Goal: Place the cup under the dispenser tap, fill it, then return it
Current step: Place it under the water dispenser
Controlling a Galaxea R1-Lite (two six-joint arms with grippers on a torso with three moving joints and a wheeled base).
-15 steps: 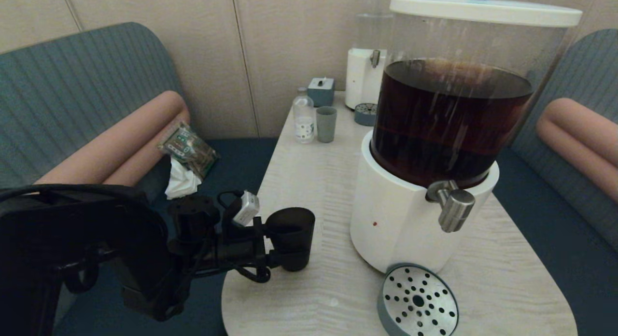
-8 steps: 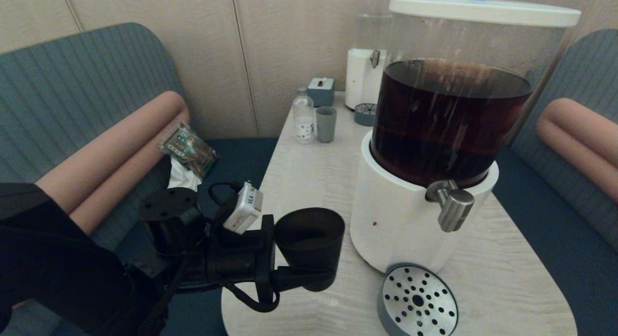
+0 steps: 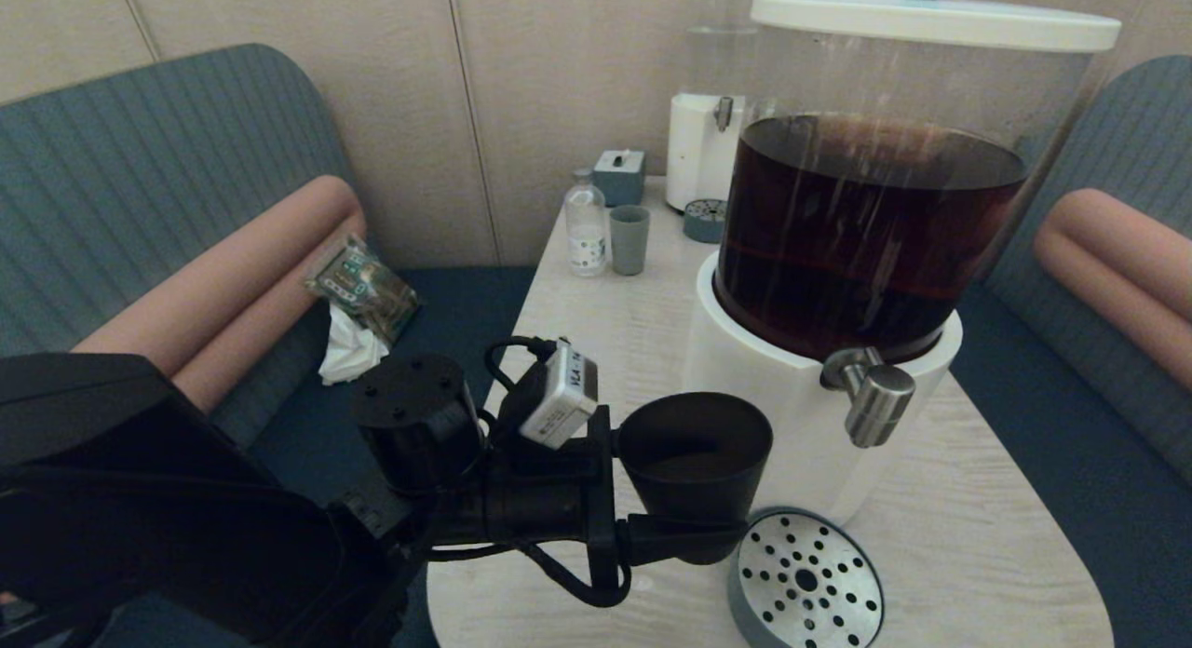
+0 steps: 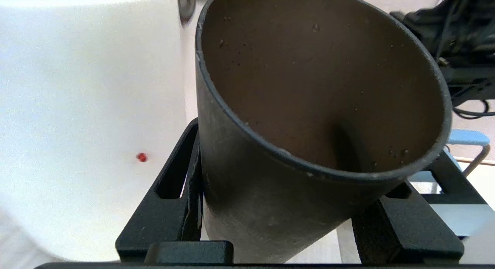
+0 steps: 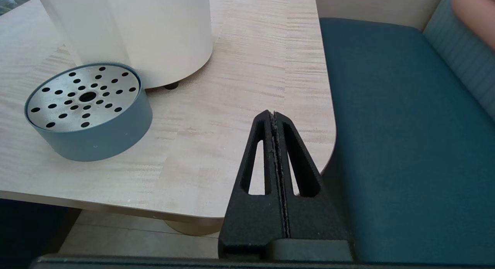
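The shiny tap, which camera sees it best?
The head view: the dispenser tap shows whole, right of the cup. The left wrist view catches only a blurred sliver; the right wrist view misses it.

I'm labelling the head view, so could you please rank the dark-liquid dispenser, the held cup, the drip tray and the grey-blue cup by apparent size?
1. Dark-liquid dispenser
2. Cup in the left claw and drip tray: look alike
3. Grey-blue cup, though it stands farthest away
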